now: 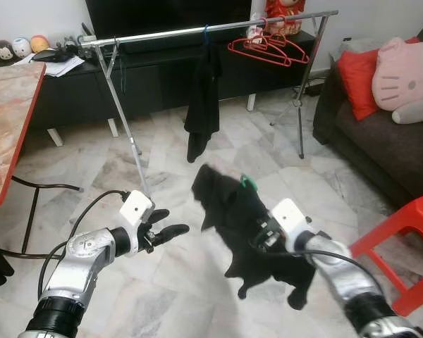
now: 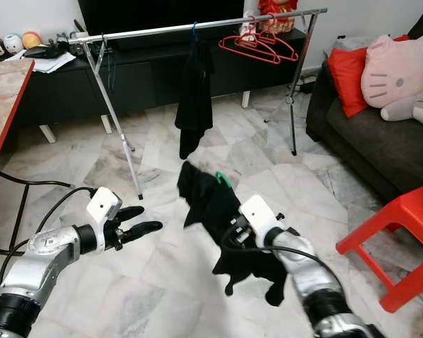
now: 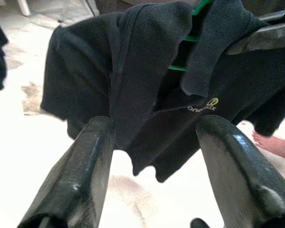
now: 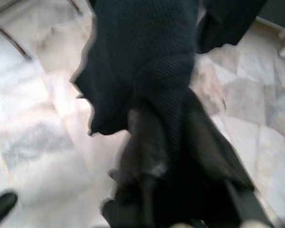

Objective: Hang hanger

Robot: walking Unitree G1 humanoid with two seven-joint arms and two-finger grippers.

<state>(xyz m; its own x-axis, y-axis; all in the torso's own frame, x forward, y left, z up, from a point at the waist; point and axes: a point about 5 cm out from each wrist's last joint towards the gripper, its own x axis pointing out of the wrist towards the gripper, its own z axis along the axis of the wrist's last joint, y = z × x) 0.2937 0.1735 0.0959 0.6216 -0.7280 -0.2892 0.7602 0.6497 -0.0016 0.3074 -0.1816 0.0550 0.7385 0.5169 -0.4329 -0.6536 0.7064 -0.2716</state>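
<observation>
A green hanger [image 1: 247, 183] carrying a black polo shirt [image 1: 247, 225] hangs in mid-air above the marble floor [image 1: 169, 282], gripped by the right tool [image 1: 264, 236], whose fingers are closed on the shirt's fabric around the hanger; only the green hook shows, poking up at 12 o'clock from the bunched cloth. In the left wrist view the green bars [image 3: 183, 69] show inside the collar, and a small logo [image 3: 202, 107] sits on the chest.

The left tool [image 1: 166, 229] hovers at 9 o'clock from the shirt, apart from it, its two black fingers [image 3: 85, 175] spread wide and pointing toward the garment.

Beyond, at 12 o'clock, stands a metal clothes rail [image 1: 211, 28]. A dark garment [image 1: 203, 105] hangs from it on a blue hook, and red hangers [image 1: 264, 48] hang further along at about 1 o'clock. A dark sofa [image 1: 381, 141] with a red cushion [image 1: 356, 81] and a pink plush [image 1: 402, 70] lies at 2 o'clock, a red plastic stool [image 1: 409, 239] at 3 o'clock, and a red-edged counter [image 1: 7, 120] at 10 o'clock.
</observation>
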